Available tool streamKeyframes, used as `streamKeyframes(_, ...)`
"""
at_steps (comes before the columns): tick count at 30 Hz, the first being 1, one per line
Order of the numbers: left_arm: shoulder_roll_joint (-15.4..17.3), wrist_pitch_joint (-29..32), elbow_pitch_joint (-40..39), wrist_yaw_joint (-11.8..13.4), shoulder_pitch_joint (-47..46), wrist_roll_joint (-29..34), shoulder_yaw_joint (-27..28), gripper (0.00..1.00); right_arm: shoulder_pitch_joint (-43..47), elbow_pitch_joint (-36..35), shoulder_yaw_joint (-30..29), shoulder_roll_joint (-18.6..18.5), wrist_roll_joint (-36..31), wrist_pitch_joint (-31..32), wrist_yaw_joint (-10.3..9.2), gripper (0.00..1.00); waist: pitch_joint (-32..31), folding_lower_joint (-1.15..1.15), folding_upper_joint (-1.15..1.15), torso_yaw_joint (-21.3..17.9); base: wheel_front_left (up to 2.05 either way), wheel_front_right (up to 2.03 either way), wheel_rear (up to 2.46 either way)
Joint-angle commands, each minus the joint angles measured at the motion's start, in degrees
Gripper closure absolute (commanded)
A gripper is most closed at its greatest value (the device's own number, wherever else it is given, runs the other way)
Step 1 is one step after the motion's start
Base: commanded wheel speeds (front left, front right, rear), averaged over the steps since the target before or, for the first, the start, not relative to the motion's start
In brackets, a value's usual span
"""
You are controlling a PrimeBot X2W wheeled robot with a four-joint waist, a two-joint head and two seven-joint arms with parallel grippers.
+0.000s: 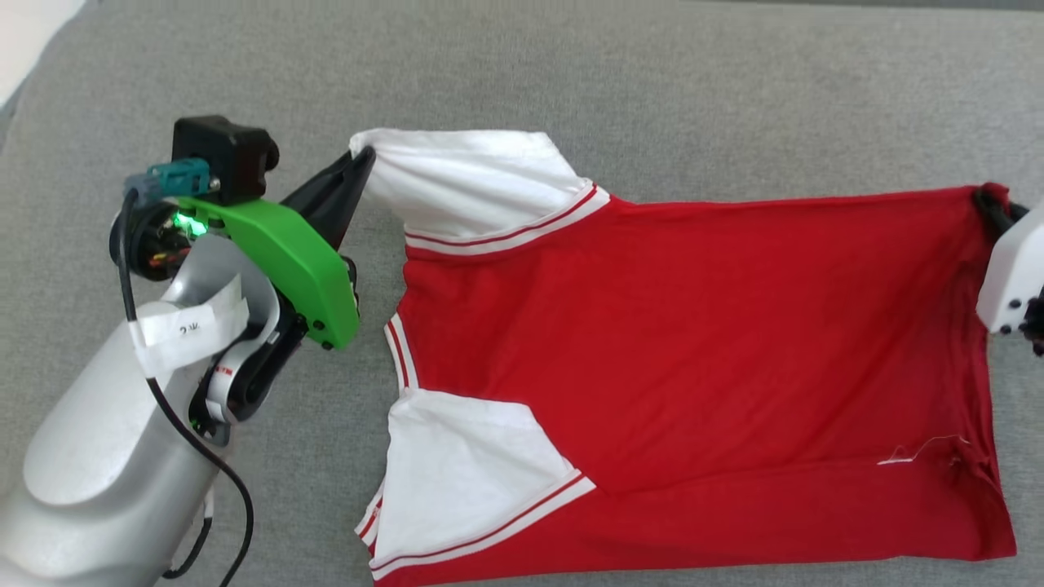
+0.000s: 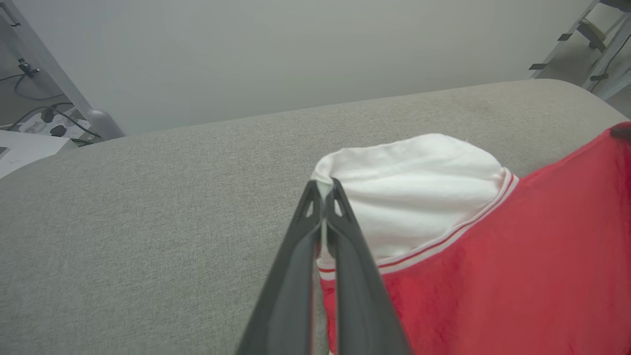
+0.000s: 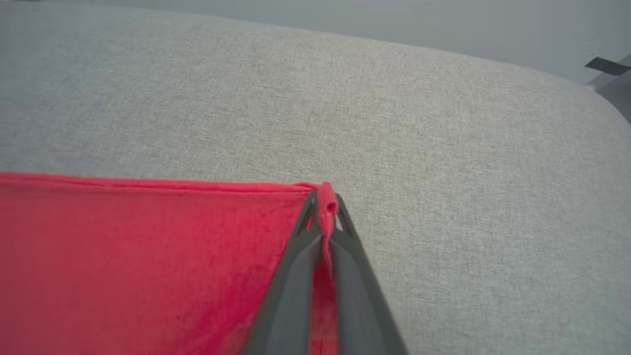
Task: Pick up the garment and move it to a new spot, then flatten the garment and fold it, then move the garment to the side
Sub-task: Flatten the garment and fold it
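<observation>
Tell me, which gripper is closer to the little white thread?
Right. The right gripper pinches the hem corner on the thread's side; the left gripper pinches a sleeve at the other end.

- My head camera looks steeply down on the grey cushion (image 1: pixel 652 73), taking in nearly the whole garment (image 1: pixel 693 342).
- My left wrist camera rides close behind my left end effector (image 2: pixel 324 190), low over the cushion (a wall (image 2: pixel 296 49) beyond).
- My right wrist camera looks along my right end effector (image 3: pixel 325 199); all three views share the garment.
</observation>
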Motion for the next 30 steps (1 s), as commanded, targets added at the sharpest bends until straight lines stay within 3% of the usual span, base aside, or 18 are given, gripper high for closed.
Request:
streamKeyframes(1, 0.2, -0.7, 0.1, 0.3, 1.7, -0.7, 0.1, 1.00, 2.0, -0.3, 0.2, -0.3, 0.8, -1.7, -0.05, 1.00, -3.4, 0.00, 0.66, -0.3, 0.00, 0.00, 0.00)
streamKeyframes(14, 0.8, -1.4, -4.2, 2.7, 12.6, -3.0, -1.0, 1.00, 15.7, -4.5, -0.7, -2.1, 6.6, -12.5, -0.05, 1.00, -9.9, 0.00, 0.66, 1.6, 0.00, 0.00, 0.00)
streamKeyframes(25, 2.4, 0.3, -8.6, 5.3, 25.5, -6.5, -3.4, 1.00, 26.1, -7.6, -0.6, -3.4, 12.4, -12.0, -0.05, 1.00, -12.5, 0.00, 0.66, 2.8, 0.00, 0.00, 0.00)
streamKeyframes(30, 3.1, 2.8, -8.9, 5.3, 29.5, -8.4, -5.4, 1.00, 29.7, -7.8, 1.0, -4.4, 14.6, -10.3, -0.05, 1.00, -12.9, 0.00, 0.66, 2.9, 0.00, 0.00, 0.00)
